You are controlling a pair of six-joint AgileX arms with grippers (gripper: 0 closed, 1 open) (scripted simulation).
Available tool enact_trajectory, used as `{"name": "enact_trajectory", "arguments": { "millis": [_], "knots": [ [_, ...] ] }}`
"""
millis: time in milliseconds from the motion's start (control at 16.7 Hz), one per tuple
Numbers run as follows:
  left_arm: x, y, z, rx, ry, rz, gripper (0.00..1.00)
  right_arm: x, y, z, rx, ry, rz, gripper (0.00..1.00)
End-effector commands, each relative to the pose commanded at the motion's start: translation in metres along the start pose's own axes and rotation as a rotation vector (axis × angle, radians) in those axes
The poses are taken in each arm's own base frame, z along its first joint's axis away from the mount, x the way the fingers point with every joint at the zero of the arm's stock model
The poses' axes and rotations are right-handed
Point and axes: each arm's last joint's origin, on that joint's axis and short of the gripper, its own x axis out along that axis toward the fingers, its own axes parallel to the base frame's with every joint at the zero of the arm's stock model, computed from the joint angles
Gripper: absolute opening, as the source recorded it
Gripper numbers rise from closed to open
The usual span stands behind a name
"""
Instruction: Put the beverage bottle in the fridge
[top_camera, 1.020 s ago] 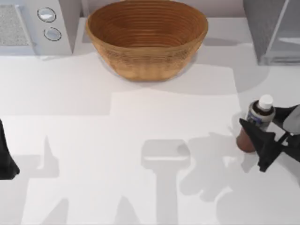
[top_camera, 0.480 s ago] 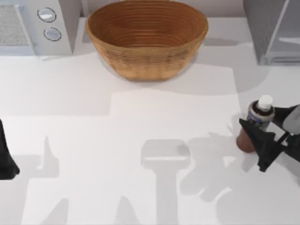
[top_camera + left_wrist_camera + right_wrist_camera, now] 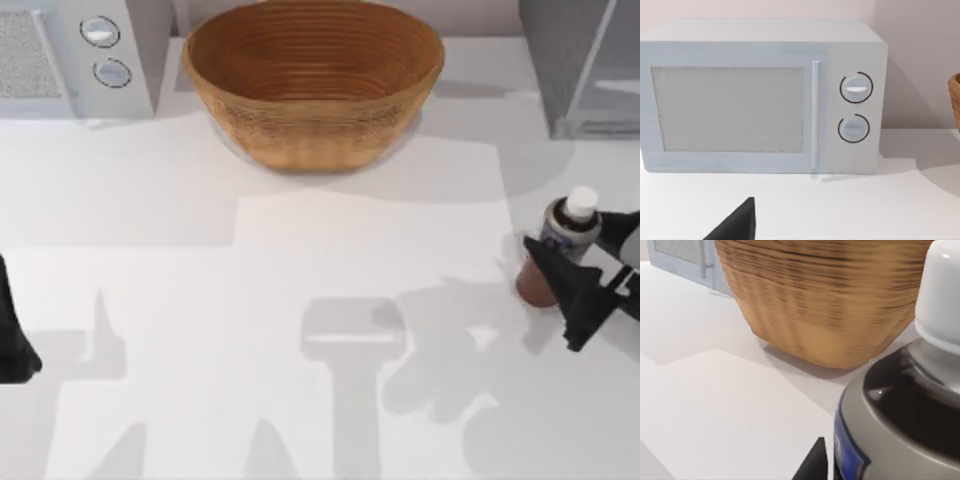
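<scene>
reddish-brown liquid fills the beverage bottle, w/ white cap and grey-blue label, standing near the table's right edge, roughly mid-depth. the right gripper is at it: dark fingers sit on either side of the bottle body and appear closed on it, tho the far finger is mostly hidden. the bottle leans slightly, cap toward the far right; whether its base is touching the table can't be told. in the right wrist view the bottle's cap and label loom close, w/ one dark fingertip just beside the label.

the left gripper is parked at the table's left edge; finger state can't be told.

farther back, a woven basket sits at center. a white appliance w/ two round dials stands far left. the fridge, grey speckled w/ a pale glassy door panel, stands at the far right corner, well apart from the bottle.

step in hand, by judgement: grasp made, carry starting. next move likely calls for lifting clear and moving away toward the fridge, keeping the bottle upright; whether the door is open can't be told.
</scene>
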Motion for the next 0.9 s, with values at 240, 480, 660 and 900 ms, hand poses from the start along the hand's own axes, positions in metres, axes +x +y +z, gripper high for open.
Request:
{"name": "enact_trajectory", "arguments": {
  "millis": [240, 480, 660, 900],
  "knots": [
    [0.0, 0.0, 0.0, 0.0, 0.0, 0.0, 1.0, -0.016, -0.019, 0.006, 0.015, 0.022, 0.0, 0.01],
    [0.0, 0.0, 0.0, 0.0, 0.0, 0.0, 1.0, -0.039, -0.038, 0.015, 0.032, 0.038, 0.002, 0.01],
    [0.0, 0.0, 0.0, 0.0, 0.0, 0.0, 1.0, -0.055, -0.05, 0.023, 0.04, 0.039, 0.005, 0.01],
    [0.0, 0.0, 0.0, 0.0, 0.0, 0.0, 1.0, -0.069, -0.058, 0.03, 0.043, 0.034, 0.007, 0.01]
  ]
}}
